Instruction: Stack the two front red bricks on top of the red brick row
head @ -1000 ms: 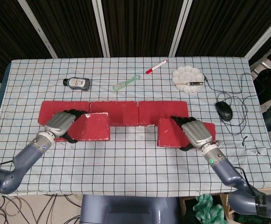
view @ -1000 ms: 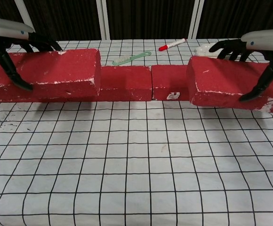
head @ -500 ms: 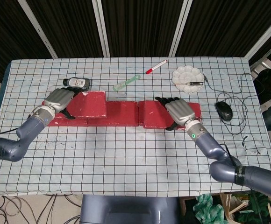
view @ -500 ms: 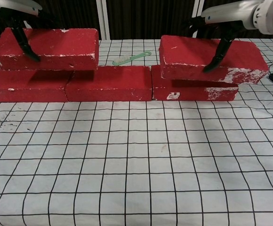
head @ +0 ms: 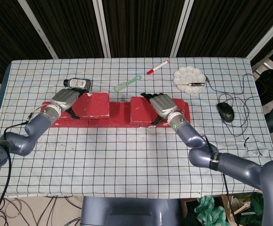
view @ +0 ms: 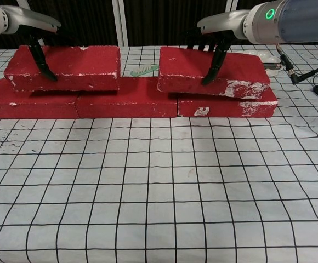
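Two bricks were held just above the red brick row [view: 126, 104] at this point: left brick [view: 66, 67] over the row's left end, right brick [view: 214, 72] over the right part, with a gap between them. Half a second before, both had been held higher and further outboard; since then they had come inward and down. The right brick was slightly tilted, outer end low, so I'd judge it not yet seated. The left hand [head: 65, 100] was clamped on the left brick, fingers wrapped over its outer half. The right hand [head: 162, 104] gripped the right brick the same way from above. Lowering and release looked like the remaining steps. The row lay on a checked tablecloth [view: 159, 197]. Behind it: comb [head: 126, 84], bottle [head: 77, 84], red marker [head: 157, 67], paint palette [head: 189, 77]; to its right, the mouse [head: 226, 111]. Dark panels stood at the back.
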`<control>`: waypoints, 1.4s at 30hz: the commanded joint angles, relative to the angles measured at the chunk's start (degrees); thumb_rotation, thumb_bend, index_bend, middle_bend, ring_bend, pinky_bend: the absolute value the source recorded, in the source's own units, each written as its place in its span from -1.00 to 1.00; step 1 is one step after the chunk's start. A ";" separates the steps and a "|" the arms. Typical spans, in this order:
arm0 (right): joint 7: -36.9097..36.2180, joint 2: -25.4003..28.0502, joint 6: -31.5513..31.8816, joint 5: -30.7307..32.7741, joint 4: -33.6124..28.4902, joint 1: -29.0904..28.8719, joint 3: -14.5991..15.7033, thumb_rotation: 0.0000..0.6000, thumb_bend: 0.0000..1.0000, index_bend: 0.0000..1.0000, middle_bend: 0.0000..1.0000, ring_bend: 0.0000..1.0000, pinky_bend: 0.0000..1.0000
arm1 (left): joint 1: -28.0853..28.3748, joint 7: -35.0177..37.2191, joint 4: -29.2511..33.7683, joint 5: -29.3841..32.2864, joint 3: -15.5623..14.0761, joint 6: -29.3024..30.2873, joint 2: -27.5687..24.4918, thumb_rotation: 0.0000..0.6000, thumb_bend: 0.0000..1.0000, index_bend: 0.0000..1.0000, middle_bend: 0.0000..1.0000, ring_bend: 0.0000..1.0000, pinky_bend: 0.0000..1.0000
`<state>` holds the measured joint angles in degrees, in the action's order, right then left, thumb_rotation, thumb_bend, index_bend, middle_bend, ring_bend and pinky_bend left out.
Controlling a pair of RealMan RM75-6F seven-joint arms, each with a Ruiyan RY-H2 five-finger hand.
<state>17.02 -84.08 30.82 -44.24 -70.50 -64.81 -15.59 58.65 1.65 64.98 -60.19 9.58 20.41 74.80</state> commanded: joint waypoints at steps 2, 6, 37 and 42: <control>-0.38 -2.29 -1.66 1.41 3.73 -1.97 0.14 1.00 -0.80 -0.90 -0.65 -0.58 -0.53 | -0.21 1.79 -1.51 -2.40 0.12 -0.47 1.85 1.00 -0.48 -0.71 -0.61 -0.81 -0.63; -0.67 -3.48 -2.07 1.85 5.68 -2.98 0.27 1.00 -0.80 -0.90 -0.65 -0.59 -0.53 | -0.28 3.42 -2.23 -4.35 0.51 -0.59 2.62 1.00 -0.48 -0.71 -0.61 -0.81 -0.63; -0.32 -9.57 -0.53 3.53 9.93 -7.26 2.20 1.00 -0.79 -0.89 -0.65 -0.58 -0.53 | -1.43 13.06 -2.67 -13.49 0.67 -0.22 1.65 1.00 -0.48 -0.71 -0.62 -0.81 -0.64; 0.31 -10.05 -0.19 4.13 10.54 -7.60 2.66 1.00 -0.79 -0.89 -0.65 -0.58 -0.53 | -1.34 14.25 -2.18 -14.43 0.44 -0.49 1.11 1.00 -0.48 -0.71 -0.62 -0.81 -0.64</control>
<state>17.30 -94.09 30.58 -40.19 -59.99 -72.37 -12.95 57.28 15.69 62.70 -74.46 10.09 20.00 76.01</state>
